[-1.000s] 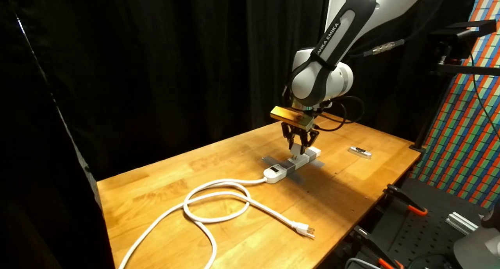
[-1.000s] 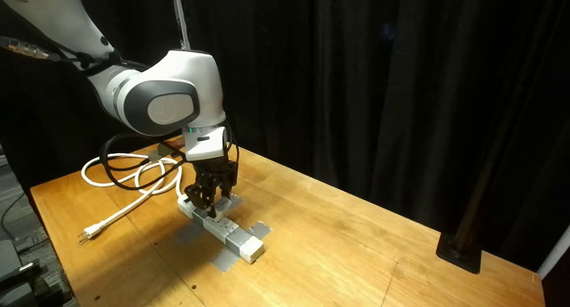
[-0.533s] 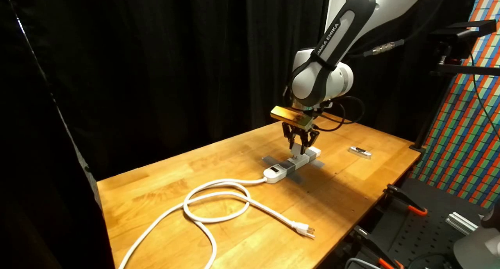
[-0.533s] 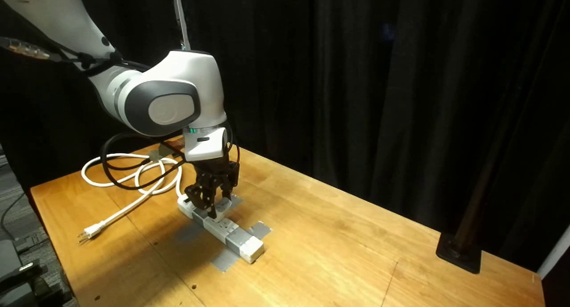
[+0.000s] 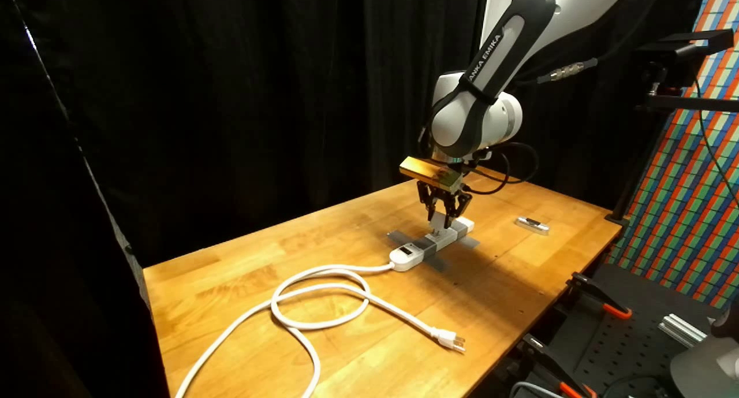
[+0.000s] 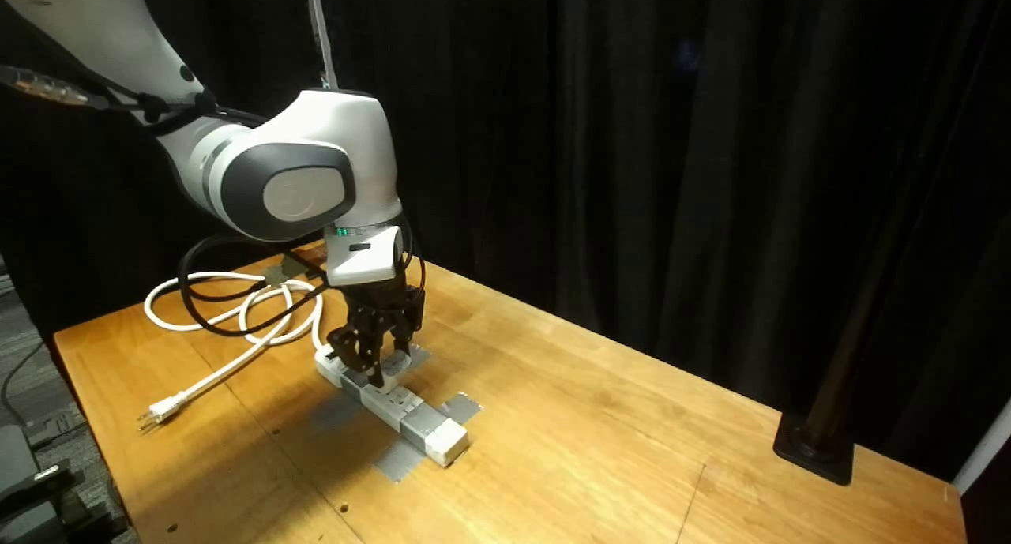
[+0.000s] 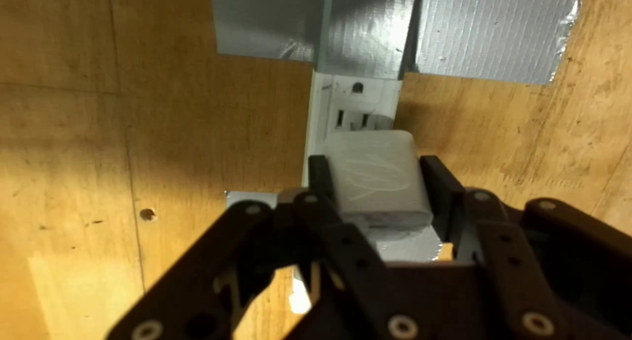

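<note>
In an exterior view, the black curtain [image 5: 231, 109] filled the far left, its folds too dark to make out. Then came the white cord [image 5: 276, 299], looped on the table [image 5: 219, 271], partly cut off by the bottom edge. It led into the white power strip [image 5: 444, 239], strapped down with grey tape [image 7: 489, 34]. Just over the strip, my fingers [image 7: 444, 197] gripped a white adapter [image 7: 377, 177], one on each side of it. Its prongs [image 5: 435, 233] showed as thin specks, too small for me to tell whether they touched the strip; from my wrist they were hidden beneath the adapter. There, too, the adapter covered part of the strip, leaving one outlet [image 7: 353, 104] in sight, and the faint mark on its face was too blurred to read. A little further right, nearer the camera, the cord's plug [image 5: 447, 338] lay on the table. Beyond it lay a small silvery object [image 5: 532, 225] with a dark patch, which I could not identify. Past the table's edge were orange-tipped clamps [image 5: 616, 311], one cut off at the bottom, and the multicoloured panel [image 5: 658, 242] ran out of view on the far right.
</note>
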Robot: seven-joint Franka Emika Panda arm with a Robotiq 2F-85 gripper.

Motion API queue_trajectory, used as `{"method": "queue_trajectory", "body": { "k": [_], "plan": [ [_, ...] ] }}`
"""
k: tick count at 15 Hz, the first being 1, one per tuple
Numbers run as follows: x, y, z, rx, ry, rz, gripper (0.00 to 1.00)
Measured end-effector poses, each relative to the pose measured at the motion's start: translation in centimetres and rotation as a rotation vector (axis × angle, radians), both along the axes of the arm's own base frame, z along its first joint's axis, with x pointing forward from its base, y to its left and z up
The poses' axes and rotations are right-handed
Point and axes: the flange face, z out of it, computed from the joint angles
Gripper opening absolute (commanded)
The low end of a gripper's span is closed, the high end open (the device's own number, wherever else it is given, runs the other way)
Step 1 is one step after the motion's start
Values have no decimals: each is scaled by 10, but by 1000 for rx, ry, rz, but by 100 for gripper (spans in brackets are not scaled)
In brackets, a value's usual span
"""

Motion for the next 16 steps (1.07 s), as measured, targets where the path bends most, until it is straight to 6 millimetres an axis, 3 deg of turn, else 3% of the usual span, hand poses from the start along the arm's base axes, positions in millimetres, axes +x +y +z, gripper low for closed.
{"method": "queue_trajectory", "body": {
  "k": [16],
  "plan": [
    [-6,10,5,7,-4,-1,23]
  ]
}}
